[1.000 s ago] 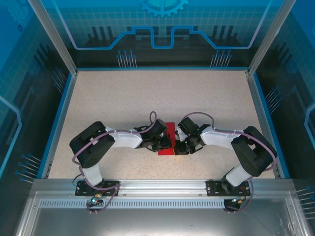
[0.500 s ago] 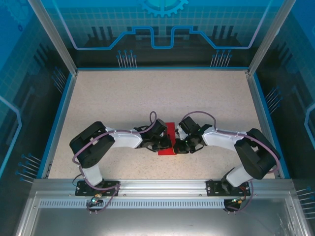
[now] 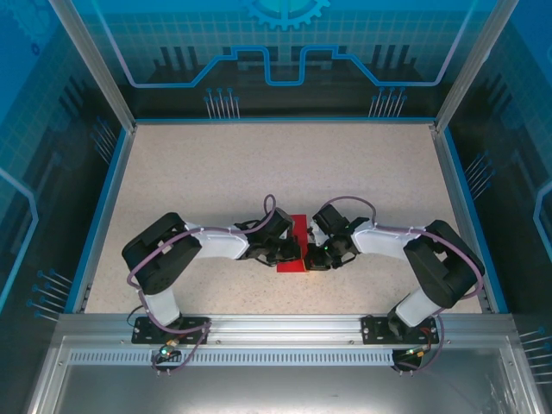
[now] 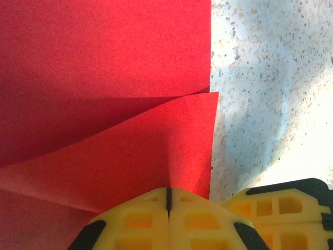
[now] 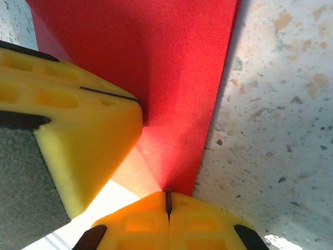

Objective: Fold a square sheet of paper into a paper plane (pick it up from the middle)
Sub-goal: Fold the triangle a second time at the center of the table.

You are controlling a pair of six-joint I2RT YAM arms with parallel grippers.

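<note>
a: where is the square sheet of paper (image 3: 298,224) now?

b: flat on the table (image 3: 259,164), near-centre, between the two wrists. from above it reads as a narrow red strip, not a square, so it is already folded over.

a: grippers?

b: left gripper (image 4: 168,190): jaws closed tip to tip, nothing visible in the seam, tips resting at the near edge of a diagonal flap (image 4: 130,151). right gripper (image 5: 167,194): also closed, tips touching a near corner of the paper. the two sit just beside each other. i read both as pressing down, not pinching. judgement only.

a: progress?

b: early to middle, by my reading. done: the sheet is narrowed, with one slanted fold lying over a flat layer (left wrist view). not done: no long pointed dart, no centre ridge, no wings. i cannot tell whether a matching flap exists on the other side, because the arms cover it.

a: step in hand?

b: probably creasing that flap's edge. several folds remain.
</note>
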